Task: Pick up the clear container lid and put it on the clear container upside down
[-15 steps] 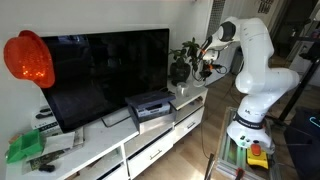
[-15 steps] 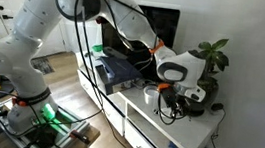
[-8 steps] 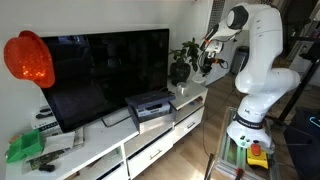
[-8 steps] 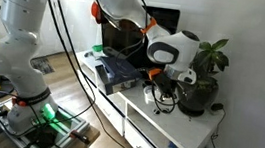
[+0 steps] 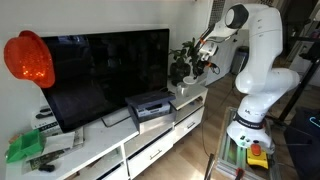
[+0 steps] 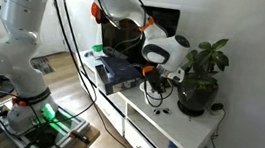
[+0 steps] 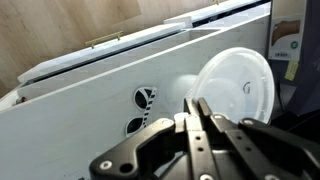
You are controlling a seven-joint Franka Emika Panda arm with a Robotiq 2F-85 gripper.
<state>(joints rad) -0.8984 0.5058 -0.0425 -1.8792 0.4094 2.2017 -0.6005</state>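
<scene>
One hand [image 7: 194, 108]: jaws drawn together, seemingly pinching the left rim of the clear container lid [image 7: 236, 90]. In an exterior view the hand [image 6: 158, 79] hangs over the far end of the bench [image 6: 189, 129], close to the potted plant [image 6: 201, 76].
Lie of the lid: a round, whitish disc facing the wrist camera, sticking out sideways from the fingertips and clear of the bench.
Whereabouts of the clear container: partly in the wrist view, behind the lid's left edge. In one exterior view it is visible on the bench, just below and left of the hand; in the other it is mostly hidden by the hand.
Step in hand: probably carrying and turning the lid so it can go down inverted.
Risk of slip: the hold is on a thin edge of smooth plastic, so the disc could pivot or drop as the wrist turns.
Risk of wrong face: both sides look alike through clear plastic, so it could land right way up.
Risk from the plant: the leaves are near, and a wide swing could brush them or nudge the pot.
Risk of a miss: with the tub only partly in the wrist view, the lid could land off-centre, tip the light tub or slide onto the bench.
Risk at release: let go too high, the lid may bounce off.
</scene>
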